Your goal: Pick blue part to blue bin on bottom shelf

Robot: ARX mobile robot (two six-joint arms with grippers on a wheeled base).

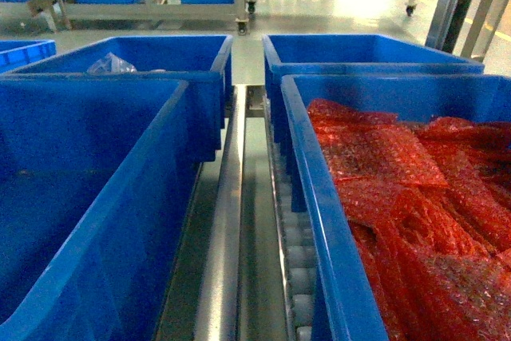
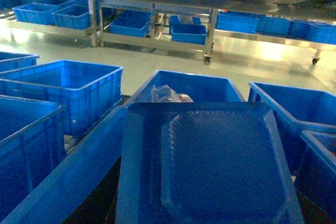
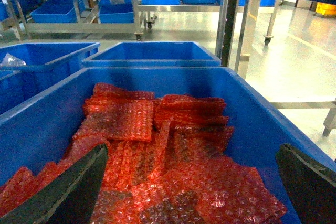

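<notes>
4 blue bins are seen from the head camera on the bottom shelf (image 1: 226,221), split by its steel divider rail, with white rollers showing just right of it. The near left bin (image 1: 88,197) sits in front of a far left bin (image 1: 152,65) that holds a clear plastic bag (image 1: 110,63). The near right bin (image 1: 319,197) is packed with red bubble wrap (image 1: 415,205); another bin (image 1: 359,53) stands behind it.

A flat blue tray, the blue part (image 2: 207,166), fills the lower middle of the left wrist view, tilted over the left bins; the left claw holds it.

The right claw (image 3: 191,192) is seen spread wide, its dark fingers (image 3: 73,187) at either side of the frame, above the bubble wrap, gripping nothing.
</notes>
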